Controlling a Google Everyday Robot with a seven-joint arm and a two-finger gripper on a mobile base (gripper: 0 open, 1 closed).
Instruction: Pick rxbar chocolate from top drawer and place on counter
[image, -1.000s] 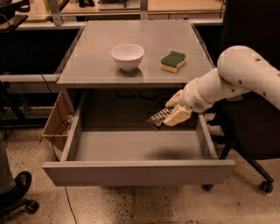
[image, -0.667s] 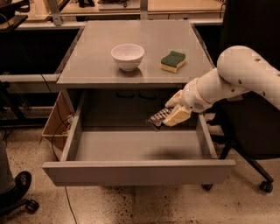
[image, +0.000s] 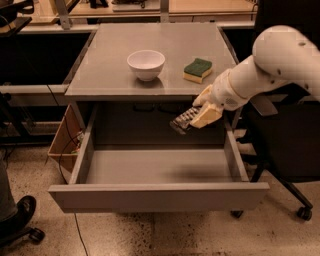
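Note:
My gripper (image: 196, 116) is shut on the rxbar chocolate (image: 183, 120), a dark bar with white lettering. It holds the bar in the air above the right rear of the open top drawer (image: 155, 195), just below the front edge of the counter (image: 110, 75). The bar sticks out to the left of my cream fingers (image: 205, 116). The drawer floor shows nothing else on it. My white arm reaches in from the right.
A white bowl (image: 146, 64) and a green-and-yellow sponge (image: 197, 69) sit on the counter. A black office chair (image: 285, 150) stands to the right, behind my arm. A cardboard box (image: 64, 141) sits left under the table. A dark wheeled object (image: 15, 220) is at lower left.

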